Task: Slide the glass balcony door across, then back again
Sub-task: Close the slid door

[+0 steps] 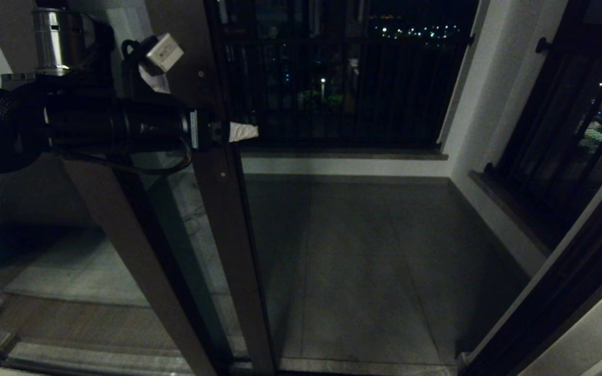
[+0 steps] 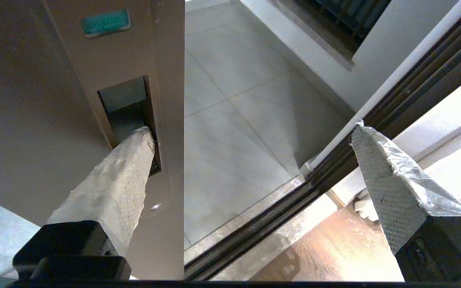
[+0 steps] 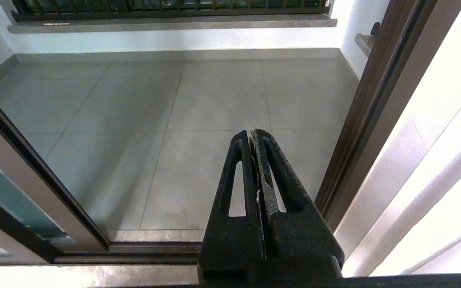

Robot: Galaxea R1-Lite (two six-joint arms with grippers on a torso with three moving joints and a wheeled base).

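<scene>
The glass balcony door (image 1: 228, 219) stands at the left of the opening, its dark brown upright edge near the middle of the head view. My left gripper (image 1: 222, 133) is open at that edge. In the left wrist view one padded finger (image 2: 126, 168) sits in the recessed slot handle (image 2: 124, 100) of the door (image 2: 54, 100), while the other finger (image 2: 378, 168) hangs free over the open doorway. My right gripper (image 3: 253, 134) is shut on nothing, held low in front of the opening and out of the head view.
Grey balcony tiles (image 1: 363, 261) lie beyond the opening, with a dark railing (image 1: 343, 78) at the back. The floor track (image 2: 254, 224) runs across the threshold. The dark door jamb (image 1: 557, 292) and a white wall (image 3: 434, 140) bound the right side.
</scene>
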